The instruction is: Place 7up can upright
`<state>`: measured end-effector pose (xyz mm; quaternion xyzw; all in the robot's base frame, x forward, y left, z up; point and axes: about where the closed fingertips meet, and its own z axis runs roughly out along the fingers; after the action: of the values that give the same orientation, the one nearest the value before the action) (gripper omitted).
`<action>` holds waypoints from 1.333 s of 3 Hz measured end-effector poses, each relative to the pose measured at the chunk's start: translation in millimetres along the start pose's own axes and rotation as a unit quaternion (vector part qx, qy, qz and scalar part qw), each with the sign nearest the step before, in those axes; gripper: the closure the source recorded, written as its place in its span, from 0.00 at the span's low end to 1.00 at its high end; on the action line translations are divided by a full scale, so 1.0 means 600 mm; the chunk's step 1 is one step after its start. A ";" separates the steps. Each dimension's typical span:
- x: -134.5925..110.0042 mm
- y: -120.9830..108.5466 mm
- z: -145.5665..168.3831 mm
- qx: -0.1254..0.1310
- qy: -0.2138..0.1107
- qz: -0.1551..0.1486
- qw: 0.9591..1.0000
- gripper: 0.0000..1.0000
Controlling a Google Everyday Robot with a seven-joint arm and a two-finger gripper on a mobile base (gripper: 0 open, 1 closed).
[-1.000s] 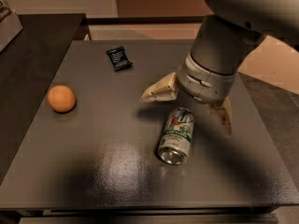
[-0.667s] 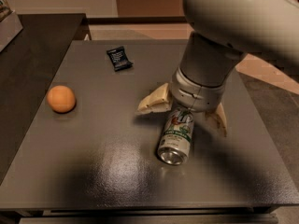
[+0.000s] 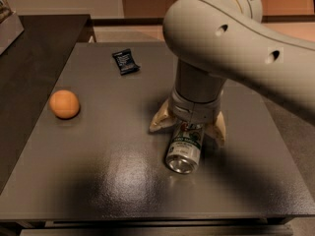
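Observation:
The 7up can [image 3: 184,150] lies on its side on the dark grey table [image 3: 108,156], right of centre, its shiny end facing the front edge. My gripper [image 3: 188,127] is right over the can's far end. Its cream fingers [image 3: 161,120] are spread open, one on each side of the can, low near the tabletop. They are closing on the can. The gripper hides the can's far end.
An orange ball [image 3: 64,103] sits at the table's left. A small black packet [image 3: 125,61] lies at the back centre. A darker counter [image 3: 29,73] adjoins the table on the left. The table's front edge runs below the can.
The arm has moved down and toward the front, bringing the open gripper lower over the can so the fingers now straddle it. The can, ball and packet have not moved.

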<state>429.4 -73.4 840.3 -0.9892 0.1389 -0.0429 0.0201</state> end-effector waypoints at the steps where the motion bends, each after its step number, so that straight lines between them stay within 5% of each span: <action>1: 0.008 0.002 -0.002 -0.023 0.006 0.016 1.000 0.40; 2: 0.014 0.004 -0.017 -0.036 0.009 0.026 0.999 0.64; 3: 0.030 -0.004 -0.036 -0.004 0.027 0.048 0.998 0.87; 4: 0.055 -0.025 -0.053 0.080 0.049 0.069 0.993 1.00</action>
<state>462.5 -68.8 875.4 -0.9691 0.2037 -0.1009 0.0952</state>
